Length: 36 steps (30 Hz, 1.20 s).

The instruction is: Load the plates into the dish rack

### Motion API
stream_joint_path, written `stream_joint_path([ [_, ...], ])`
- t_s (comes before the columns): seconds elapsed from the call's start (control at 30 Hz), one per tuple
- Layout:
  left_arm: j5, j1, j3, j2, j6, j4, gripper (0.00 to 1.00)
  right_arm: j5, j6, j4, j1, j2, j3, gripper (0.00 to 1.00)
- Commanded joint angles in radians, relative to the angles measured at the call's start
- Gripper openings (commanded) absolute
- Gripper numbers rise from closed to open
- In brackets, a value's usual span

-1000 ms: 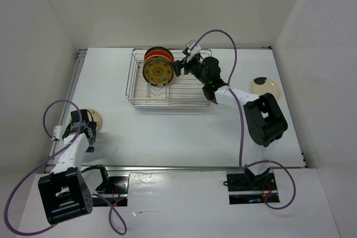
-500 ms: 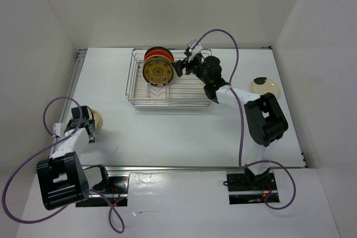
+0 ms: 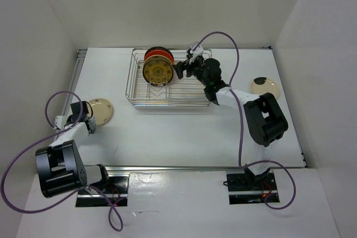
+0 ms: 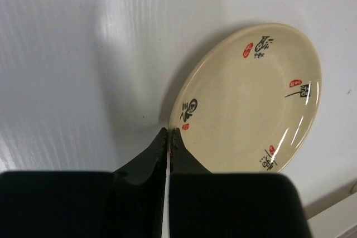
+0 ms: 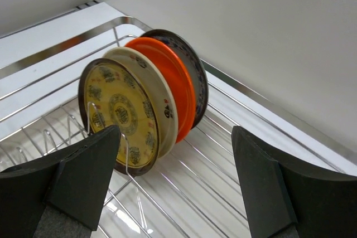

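Stooping left tool (image 4: 169, 134) pinched at plate (image 4: 251, 98)

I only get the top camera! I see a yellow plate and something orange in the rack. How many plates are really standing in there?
Observer: Four stand in the dish rack: the yellow-gold plate in front, then the cream plate, the orange plate and the dark patterned plate at the back.
Operator: Is the left claw squeezing the plate on the table?
Observer: The left gripper is shut, fingertips together right at the rim of the loose plate; no rim shows between them.
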Motion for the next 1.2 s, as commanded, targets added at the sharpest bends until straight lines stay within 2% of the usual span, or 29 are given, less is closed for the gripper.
stream_joint_path([
  [0.0, 0.025, 0.002, 0.013, 0.018, 0.104, -0.009, 0.00, 0.126, 0.100, -0.019, -0.013, -0.047, 0.057, 0.88],
  [0.03, 0.025, 0.002, 0.025, 0.009, 0.146, -0.009, 0.00, 0.126, 0.181, -0.048, -0.034, -0.047, 0.071, 0.88],
  [0.1, 0.007, -0.021, 0.056, -0.014, 0.180, -0.009, 0.00, 0.070, 0.243, -0.084, -0.057, -0.072, 0.081, 0.88],
  [0.23, -0.023, -0.021, 0.122, -0.098, 0.346, 0.022, 0.00, 0.085, 0.272, -0.093, -0.077, -0.138, 0.061, 0.90],
  [0.37, -0.023, -0.021, 0.212, -0.204, 0.587, 0.103, 0.00, 0.148, 0.272, -0.186, -0.096, -0.203, 0.076, 0.93],
  [0.47, -0.023, -0.021, 0.300, -0.248, 0.902, 0.238, 0.00, 0.255, 0.304, -0.304, -0.108, -0.238, 0.107, 0.95],
  [0.53, 0.002, -0.021, 0.358, -0.239, 1.019, 0.276, 0.00, 0.286, 0.318, -0.350, -0.125, -0.272, 0.098, 0.97],
  [0.63, 0.289, -0.011, 0.513, -0.174, 1.272, 0.283, 0.00, 0.286, 0.363, -0.386, -0.182, -0.315, 0.068, 0.98],
  [0.67, 0.498, -0.011, 0.562, -0.149, 1.327, 0.254, 0.00, 0.286, 0.379, -0.400, -0.217, -0.315, 0.058, 0.98],
  [0.7, 0.611, -0.011, 0.660, -0.125, 1.437, 0.220, 0.00, 0.286, 0.405, -0.413, -0.237, -0.327, 0.058, 0.98],
  [0.73, 0.710, -0.011, 0.709, -0.068, 1.476, 0.182, 0.00, 0.274, 0.419, -0.442, -0.255, -0.327, 0.048, 0.98],
  [0.77, 0.873, -0.011, 0.805, -0.037, 1.539, 0.102, 0.00, 0.274, 0.433, -0.458, -0.293, -0.327, 0.048, 0.99],
  [0.8, 0.951, -0.011, 0.843, -0.010, 1.569, 0.073, 0.00, 0.257, 0.456, -0.491, -0.313, -0.327, 0.048, 0.99],
  [0.9, 1.171, -0.022, 0.901, 0.064, 1.635, 0.083, 0.00, 0.238, 0.476, -0.530, -0.372, -0.327, 0.048, 0.99],
  [0.97, 1.252, -0.022, 0.901, 0.089, 1.635, 0.134, 0.00, 0.250, 0.476, -0.539, -0.383, -0.327, 0.025, 0.99],
  [1.0, 1.358, -0.022, 0.901, 0.118, 1.635, 0.152, 0.00, 0.261, 0.476, -0.539, -0.393, -0.327, 0.025, 0.99],
  [1.03, 1.396, -0.040, 0.901, 0.132, 1.635, 0.207, 0.00, 0.272, 0.464, -0.539, -0.393, -0.336, 0.013, 0.99],
  [1.17, 1.451, -0.128, 0.934, 0.222, 1.707, 0.244, 0.00, 0.318, 0.453, -0.579, -0.416, -0.336, -0.007, 0.99],
])
